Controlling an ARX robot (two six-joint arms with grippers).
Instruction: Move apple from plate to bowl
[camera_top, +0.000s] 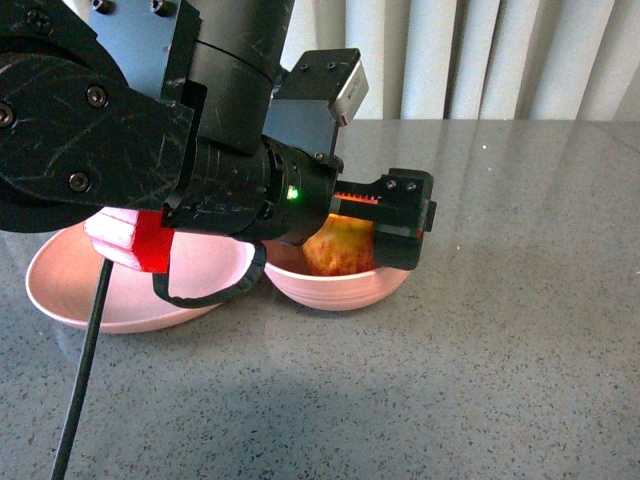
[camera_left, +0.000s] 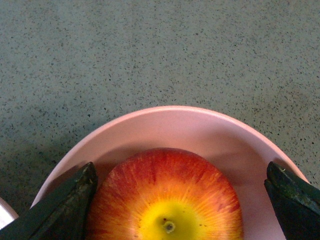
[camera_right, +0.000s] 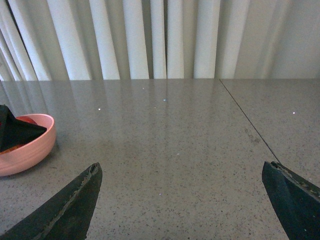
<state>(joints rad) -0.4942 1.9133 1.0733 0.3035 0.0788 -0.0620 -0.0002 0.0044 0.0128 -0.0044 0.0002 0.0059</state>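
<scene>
My left tool (camera_left: 180, 172) hangs spread wide over the bowl (camera_left: 165, 120), gripping nothing; the apple (camera_left: 167, 200) sits inside the bowl between its jaws, stem up. The plate (camera_top: 70, 285) lies just beside the bowl, and my right tool (camera_right: 182, 172) gapes open well apart from them

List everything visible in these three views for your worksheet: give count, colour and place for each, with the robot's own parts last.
apple: one, red streaked with yellow, inside the bowl
bowl: one, pale pink, on the table, right of the plate
plate: one, pale pink, on the table
table: one, speckled grey
curtain: one, white, behind the table
cable: one, black, below the left arm
left pincer: one, black, open around the apple
right pincer: one, black, open above the table
</scene>
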